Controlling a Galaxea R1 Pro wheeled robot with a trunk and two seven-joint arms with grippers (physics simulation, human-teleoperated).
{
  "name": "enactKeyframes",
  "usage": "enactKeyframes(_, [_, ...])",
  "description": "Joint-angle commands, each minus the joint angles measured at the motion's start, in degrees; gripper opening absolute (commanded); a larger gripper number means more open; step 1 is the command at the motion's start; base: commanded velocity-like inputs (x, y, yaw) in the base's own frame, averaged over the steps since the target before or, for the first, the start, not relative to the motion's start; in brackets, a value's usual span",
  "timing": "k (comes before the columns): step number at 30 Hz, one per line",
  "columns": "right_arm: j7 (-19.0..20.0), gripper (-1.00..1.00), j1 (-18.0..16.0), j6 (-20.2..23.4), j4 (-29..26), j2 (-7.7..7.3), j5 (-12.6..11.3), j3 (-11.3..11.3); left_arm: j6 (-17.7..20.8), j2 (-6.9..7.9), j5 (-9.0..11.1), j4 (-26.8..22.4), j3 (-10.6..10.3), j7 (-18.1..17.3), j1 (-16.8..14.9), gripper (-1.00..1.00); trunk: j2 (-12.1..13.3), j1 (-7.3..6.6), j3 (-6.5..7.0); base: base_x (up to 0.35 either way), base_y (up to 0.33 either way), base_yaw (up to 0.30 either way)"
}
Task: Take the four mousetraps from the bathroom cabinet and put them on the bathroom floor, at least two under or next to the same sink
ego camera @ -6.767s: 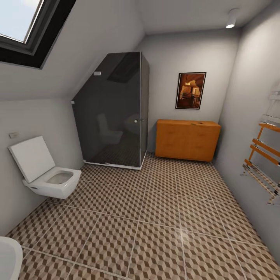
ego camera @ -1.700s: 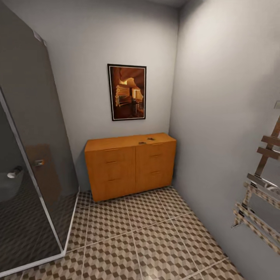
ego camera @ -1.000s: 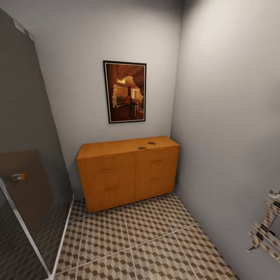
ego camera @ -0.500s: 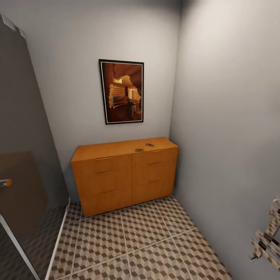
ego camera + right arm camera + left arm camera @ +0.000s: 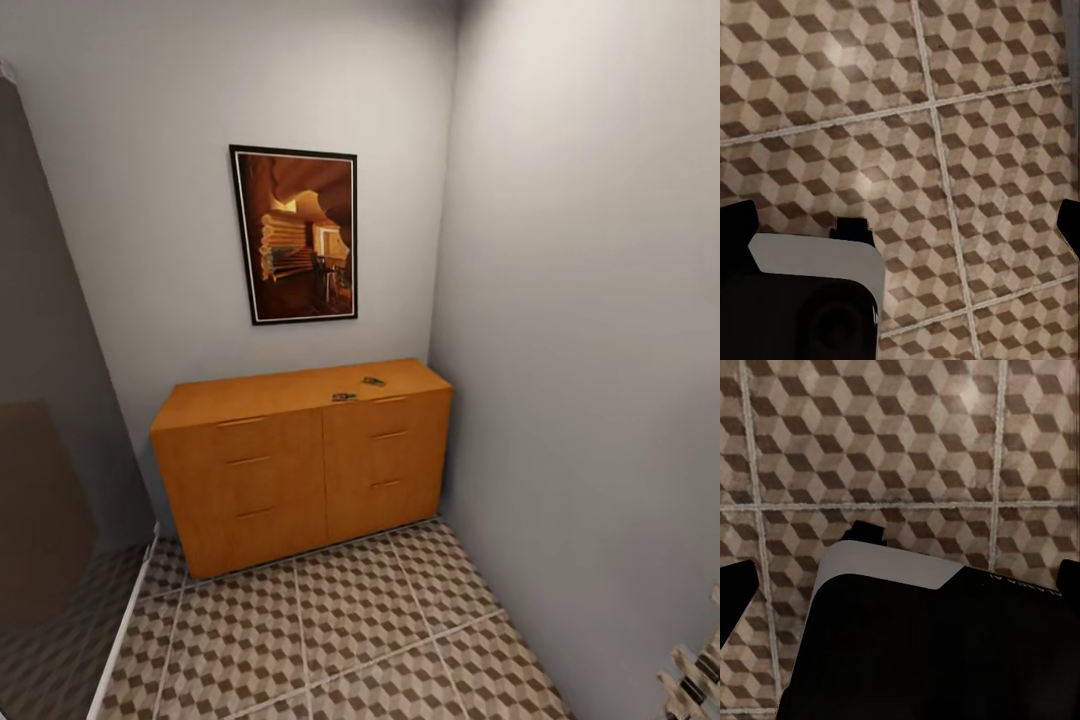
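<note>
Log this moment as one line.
phase: facing cabinet | traps: two small items on its top, too small to confirm | floor: no traps | hands: over tiles, holding nothing

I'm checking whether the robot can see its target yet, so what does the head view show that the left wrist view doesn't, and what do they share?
Head view: the wide orange-brown wooden cabinet against the grey wall, two small dark objects on its flat top, too small to identify, and a dark-framed picture above.

Left wrist view: a black and pale grey part of the robot's own body close to the camera, with dark tips of the left gripper at the frame's edges.

Both: the brown, beige and white cube-patterned bathroom floor tiles with pale grout lines.
</note>
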Motion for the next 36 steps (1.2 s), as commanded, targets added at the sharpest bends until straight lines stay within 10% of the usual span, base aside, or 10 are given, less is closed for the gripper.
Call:
enactKeyframes(1, [-0.36, 1.0, -0.08, -0.15, 0.19, 0.02, 0.53, 0.28, -0.18, -0.02, 0.46, 0.03, -0.49, 0.21, -0.04, 1.0, -0.04, 0.03, -0.07, 0.278, -0.16, 0.0])
enactKeyframes(36, [-0.34, 1.0, -0.08, 0.07, 0.19, 0.11, 0.62, 0.28, -0.35, 0.05, 0.65, 0.03, -0.37, 0.29, -0.04, 1.0, -0.04, 0.03, -0.07, 0.313, -0.03, 0.0])
